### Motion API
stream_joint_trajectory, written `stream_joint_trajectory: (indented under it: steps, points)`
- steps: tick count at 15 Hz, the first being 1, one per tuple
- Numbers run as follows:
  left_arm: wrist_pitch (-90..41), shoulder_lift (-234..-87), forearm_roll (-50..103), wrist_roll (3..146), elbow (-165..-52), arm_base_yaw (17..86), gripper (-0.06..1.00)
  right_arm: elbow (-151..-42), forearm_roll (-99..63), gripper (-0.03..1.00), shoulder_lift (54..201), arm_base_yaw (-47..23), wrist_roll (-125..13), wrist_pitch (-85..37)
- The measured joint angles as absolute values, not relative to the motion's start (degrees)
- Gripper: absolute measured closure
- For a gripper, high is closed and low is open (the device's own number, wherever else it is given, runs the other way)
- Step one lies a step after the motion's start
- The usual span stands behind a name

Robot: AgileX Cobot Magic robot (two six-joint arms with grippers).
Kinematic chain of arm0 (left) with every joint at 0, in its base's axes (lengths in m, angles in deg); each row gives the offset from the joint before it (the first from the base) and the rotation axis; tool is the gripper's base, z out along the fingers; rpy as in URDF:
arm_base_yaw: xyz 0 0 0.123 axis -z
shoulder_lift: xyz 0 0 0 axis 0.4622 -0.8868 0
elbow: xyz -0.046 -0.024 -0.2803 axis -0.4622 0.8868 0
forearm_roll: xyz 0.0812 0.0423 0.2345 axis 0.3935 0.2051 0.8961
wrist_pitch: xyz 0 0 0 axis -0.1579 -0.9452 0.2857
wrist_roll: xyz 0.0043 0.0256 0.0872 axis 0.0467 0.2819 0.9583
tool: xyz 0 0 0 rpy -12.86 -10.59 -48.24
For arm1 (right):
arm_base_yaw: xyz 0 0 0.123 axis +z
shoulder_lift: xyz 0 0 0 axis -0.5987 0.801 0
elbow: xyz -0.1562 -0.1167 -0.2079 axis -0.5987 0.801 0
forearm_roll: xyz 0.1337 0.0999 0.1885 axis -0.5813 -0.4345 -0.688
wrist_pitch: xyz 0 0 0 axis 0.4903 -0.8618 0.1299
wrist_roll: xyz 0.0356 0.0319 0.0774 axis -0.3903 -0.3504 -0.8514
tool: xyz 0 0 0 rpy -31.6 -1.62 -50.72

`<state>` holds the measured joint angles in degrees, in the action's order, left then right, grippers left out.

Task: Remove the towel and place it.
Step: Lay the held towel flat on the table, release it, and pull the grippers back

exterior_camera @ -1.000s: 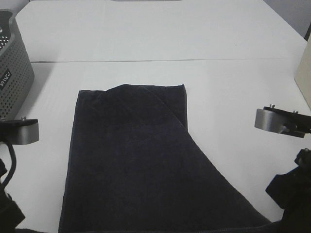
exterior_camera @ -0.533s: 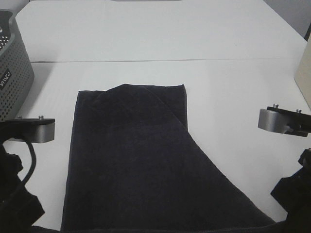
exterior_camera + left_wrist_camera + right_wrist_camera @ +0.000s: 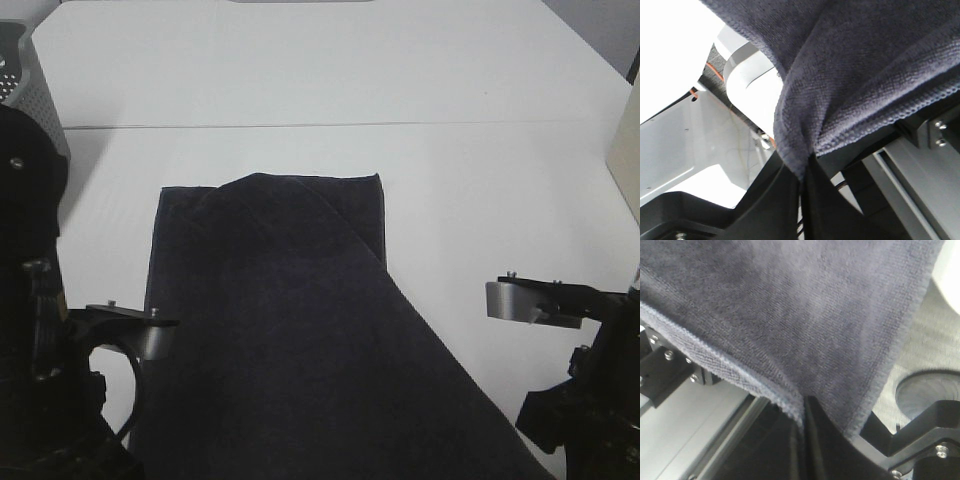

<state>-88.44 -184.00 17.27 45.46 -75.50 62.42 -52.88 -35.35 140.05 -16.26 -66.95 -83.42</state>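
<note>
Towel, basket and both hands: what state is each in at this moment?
towel: lying on the table, folded over on a diagonal, near edge gripped.
left hand: shut on the towel's edge.
right hand: shut on the towel's edge.
basket: upright at the table's far left, partly hidden by the left arm.

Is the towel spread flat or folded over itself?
Folded over: a diagonal flap edge crosses the towel on the table.

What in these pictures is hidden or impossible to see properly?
- Exterior high view: the towel runs past the picture's bottom edge, near end unseen.
- Same view: the left arm hides most of the grey basket.
- Wrist views: towel folds cover the jaws' tips, so depth of grip is unclear.
</note>
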Motion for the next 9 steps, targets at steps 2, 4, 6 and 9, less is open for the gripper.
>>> stream_joint_trajectory:
  steps: [2, 4, 6, 9]
  points:
    - [-88.8, -186.2, 17.4, 45.5, -75.8, 64.8, 0.94, -52.9, -36.2, 0.96, 143.4, -16.3, -64.8, -83.9]
    - [-89.1, -187.0, 17.2, 45.4, -75.8, 67.2, 0.94, -52.9, -36.4, 0.96, 145.4, -16.3, -63.0, -84.2]
    - [-89.6, -187.0, 16.0, 45.2, -75.8, 68.6, 0.94, -52.9, -36.6, 0.96, 147.4, -16.3, -61.9, -84.3]
    - [-89.9, -187.0, 15.7, 43.5, -75.8, 68.7, 0.94, -52.9, -37.9, 0.96, 149.6, -16.3, -60.4, -84.3]
